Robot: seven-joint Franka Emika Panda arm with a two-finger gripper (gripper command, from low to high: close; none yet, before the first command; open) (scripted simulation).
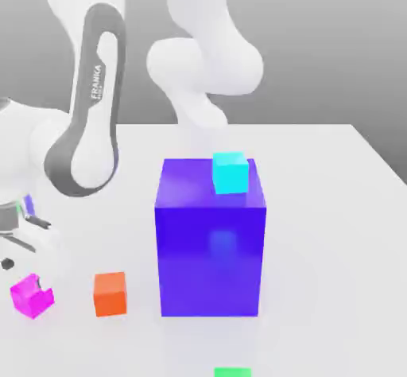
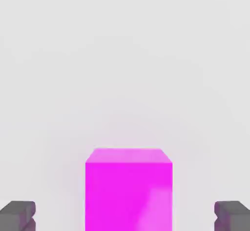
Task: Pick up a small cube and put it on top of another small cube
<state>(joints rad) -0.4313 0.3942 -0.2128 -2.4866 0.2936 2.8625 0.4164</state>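
Note:
The small magenta-pink cube (image 1: 30, 297) lies on the white table at the exterior view's near left. My gripper (image 1: 33, 282) hangs right over it, low to the table. In the hand view the magenta cube (image 2: 128, 188) stands between my two dark fingertips (image 2: 18, 215), with a wide gap on each side. My gripper (image 2: 125, 216) is open and touches nothing. The small green cube (image 1: 232, 372) peeks in at the exterior view's near edge, mostly cut off.
A small orange cube (image 1: 110, 293) lies just to the exterior view's right of the magenta one. A big blue-violet block (image 1: 211, 244) stands mid-table with a small cyan cube (image 1: 230, 172) on its top. The white table (image 1: 334, 208) stretches to the right.

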